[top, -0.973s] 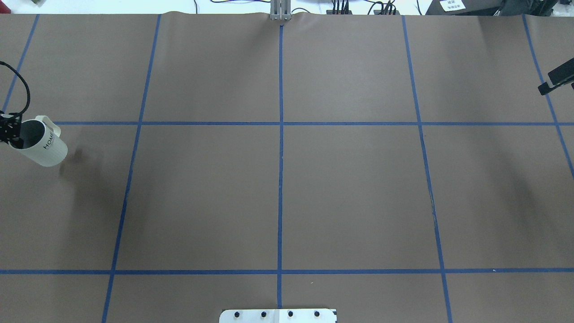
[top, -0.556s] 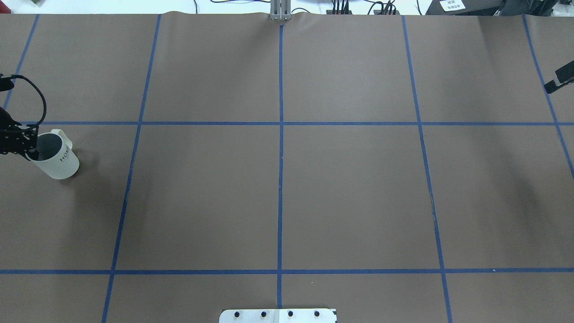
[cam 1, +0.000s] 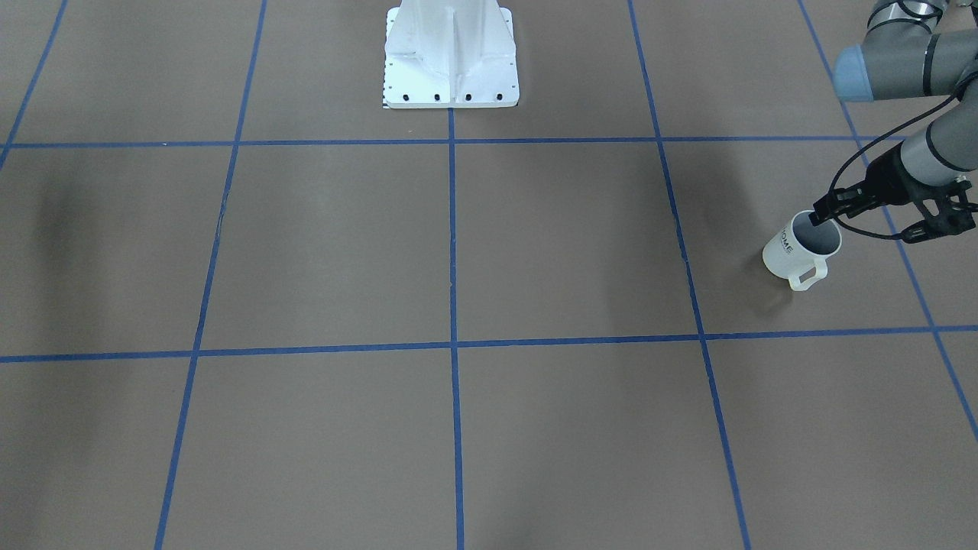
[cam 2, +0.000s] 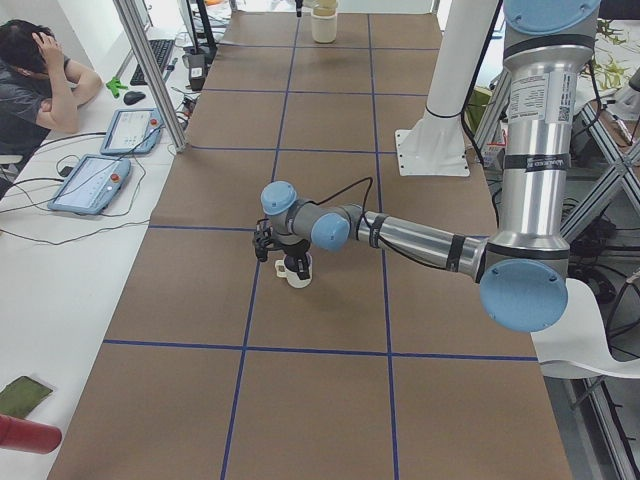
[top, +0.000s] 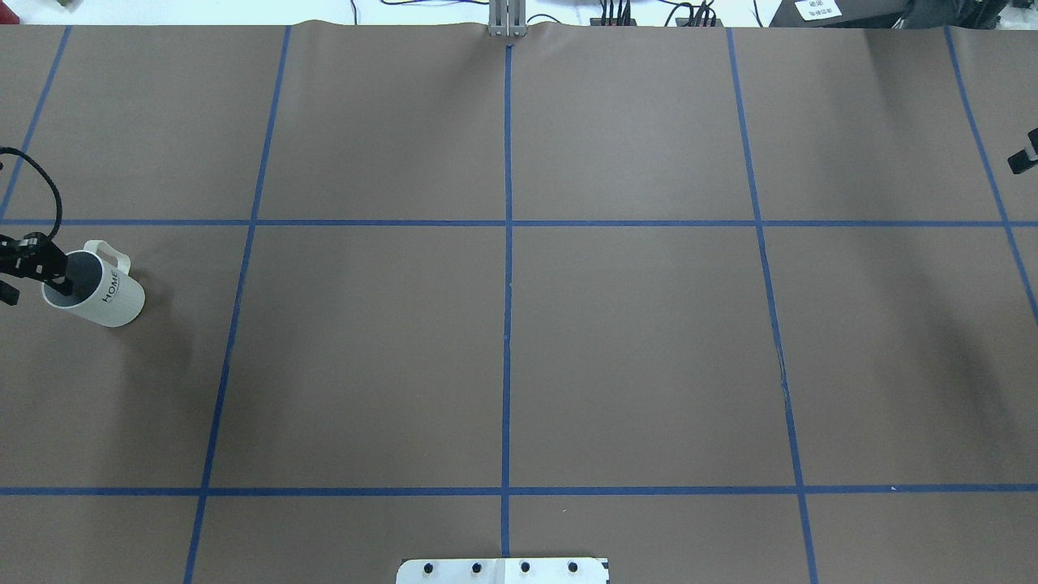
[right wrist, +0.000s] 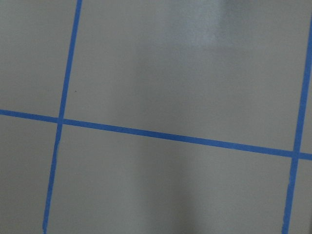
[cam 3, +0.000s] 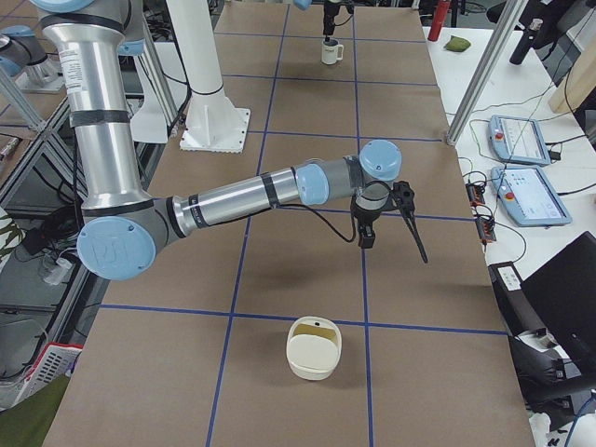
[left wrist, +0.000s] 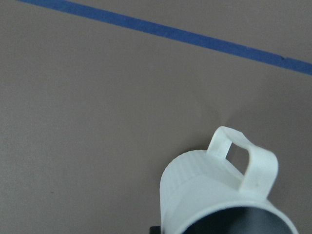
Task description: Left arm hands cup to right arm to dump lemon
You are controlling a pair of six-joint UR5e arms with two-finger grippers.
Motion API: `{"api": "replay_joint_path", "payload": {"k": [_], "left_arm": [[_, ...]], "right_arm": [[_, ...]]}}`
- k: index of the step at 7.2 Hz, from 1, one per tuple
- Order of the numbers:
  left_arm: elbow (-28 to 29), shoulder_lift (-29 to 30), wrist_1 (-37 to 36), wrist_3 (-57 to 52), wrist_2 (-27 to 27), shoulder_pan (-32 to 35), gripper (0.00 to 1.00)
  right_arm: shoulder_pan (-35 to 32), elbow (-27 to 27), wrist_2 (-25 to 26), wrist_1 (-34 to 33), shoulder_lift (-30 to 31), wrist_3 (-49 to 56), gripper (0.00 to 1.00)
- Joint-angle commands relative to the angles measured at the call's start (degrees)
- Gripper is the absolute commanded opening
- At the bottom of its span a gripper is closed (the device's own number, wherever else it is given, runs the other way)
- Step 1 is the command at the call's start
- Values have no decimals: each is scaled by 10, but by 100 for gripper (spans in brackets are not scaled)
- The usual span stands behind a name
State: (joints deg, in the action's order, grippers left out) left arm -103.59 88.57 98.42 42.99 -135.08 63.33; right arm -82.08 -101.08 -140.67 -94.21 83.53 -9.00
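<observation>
Within the last second the cup has shifted sideways to stand near upright at the 9 o'clock edge of the table, and the left gripper appears spread, one finger inside the mouth, clamping nothing, so hand-over has evidently not begun.
</observation>
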Motion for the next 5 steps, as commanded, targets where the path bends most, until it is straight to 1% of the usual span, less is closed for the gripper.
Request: {"api": "replay_joint_path", "payload": {"k": [1, 2, 3, 5], "left_arm": [[-63, -20, 1, -13, 3, 48, 100], [-54, -16, -2, -66, 3, 73, 100], [-39, -6, -2, -122, 6, 101, 100], [-4, 2, -1, -164, 4, 149, 100]], "right_arm": [[-30, -23, 7, 2, 43, 41, 100], [-48, -21, 13, 0, 64, 96, 100], [-64, -21, 32, 0, 86, 128, 100], [-91, -21, 53, 5, 129, 147, 100]]}}
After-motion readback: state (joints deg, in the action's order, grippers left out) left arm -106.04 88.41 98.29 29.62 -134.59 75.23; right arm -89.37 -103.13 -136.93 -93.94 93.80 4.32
